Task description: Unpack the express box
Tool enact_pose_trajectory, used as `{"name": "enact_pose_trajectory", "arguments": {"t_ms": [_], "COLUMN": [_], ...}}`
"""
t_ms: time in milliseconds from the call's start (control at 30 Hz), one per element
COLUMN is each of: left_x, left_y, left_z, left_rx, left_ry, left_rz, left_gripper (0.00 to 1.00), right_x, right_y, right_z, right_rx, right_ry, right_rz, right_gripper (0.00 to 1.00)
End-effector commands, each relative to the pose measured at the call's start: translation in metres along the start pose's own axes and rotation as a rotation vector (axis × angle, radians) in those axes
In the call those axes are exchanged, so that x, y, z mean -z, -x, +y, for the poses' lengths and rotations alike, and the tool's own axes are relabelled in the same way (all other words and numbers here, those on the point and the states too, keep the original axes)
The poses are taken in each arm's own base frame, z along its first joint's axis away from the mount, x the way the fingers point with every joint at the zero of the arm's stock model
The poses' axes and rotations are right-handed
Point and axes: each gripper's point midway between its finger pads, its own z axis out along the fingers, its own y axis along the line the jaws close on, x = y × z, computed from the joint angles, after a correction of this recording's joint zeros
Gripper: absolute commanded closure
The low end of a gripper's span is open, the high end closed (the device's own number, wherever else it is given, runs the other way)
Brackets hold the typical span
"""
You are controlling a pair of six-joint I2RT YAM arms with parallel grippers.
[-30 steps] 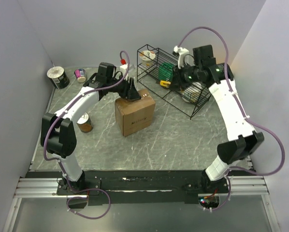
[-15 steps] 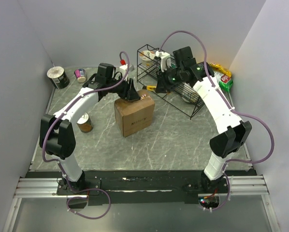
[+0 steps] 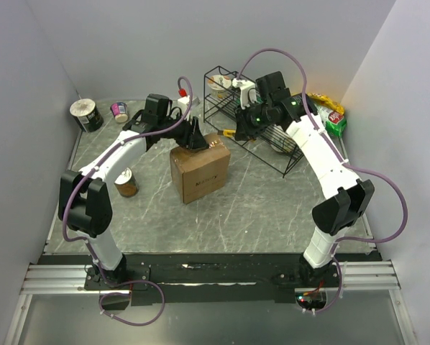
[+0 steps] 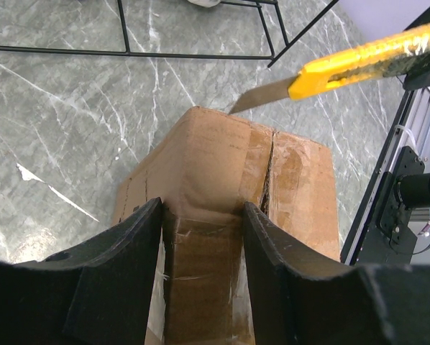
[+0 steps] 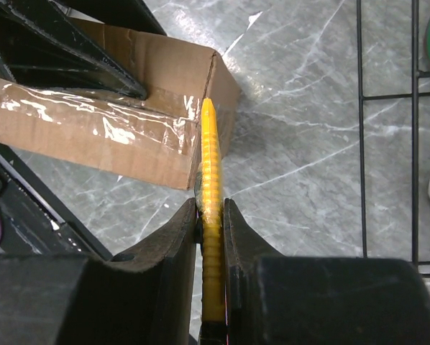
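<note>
The express box [image 3: 200,172] is a brown taped carton standing mid-table. My left gripper [image 3: 198,138] reaches down over its far top edge. In the left wrist view the fingers [image 4: 129,244] press on both sides of a taped cardboard section [image 4: 204,251], so the left gripper [image 4: 202,208] is shut on the box [image 4: 294,180]. A split runs along the top seam [image 4: 267,169]. My right gripper [image 5: 210,205] is shut on a yellow utility knife [image 5: 210,158]. The knife's bare blade [image 4: 262,95] hovers just beyond the box's far corner, apart from it.
A black wire rack [image 3: 272,136] stands behind and right of the box, holding a bowl [image 3: 218,85]. A can [image 3: 126,182] sits left of the box. A tin [image 3: 86,115] and a small cup [image 3: 119,111] are at the far left. Snack bags [image 3: 331,115] lie far right.
My right arm swung left from over the wire rack, bringing the knife up beside the box's far corner. The left gripper and the box stayed put.
</note>
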Motion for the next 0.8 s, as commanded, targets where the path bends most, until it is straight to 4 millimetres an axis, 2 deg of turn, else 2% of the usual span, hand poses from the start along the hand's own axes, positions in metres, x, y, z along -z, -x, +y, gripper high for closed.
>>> {"name": "enact_pose_trajectory", "arguments": {"t_ms": [0, 333, 567, 767], "left_x": [-0.009, -0.010, -0.011, -0.013], "left_y": [-0.075, -0.076, -0.077, -0.073], "left_z": [0.017, 0.018, 0.023, 0.024], "left_rx": [0.099, 0.102, 0.068, 0.064], "left_ry": [0.088, 0.090, 0.097, 0.097], "left_rz": [0.221, 0.225, 0.227, 0.222], "left_gripper": [0.50, 0.50, 0.50, 0.50], "right_x": [0.016, 0.017, 0.031, 0.035], "right_y": [-0.005, -0.014, -0.043, -0.055], "right_z": [0.007, 0.010, 0.009, 0.011], "right_rx": [-0.026, -0.002, 0.000, 0.007], "right_ry": [0.023, 0.056, 0.080, 0.113], "right_rz": [-0.006, 0.024, 0.128, 0.186], "right_gripper": [1.00, 1.00, 1.00, 1.00]}}
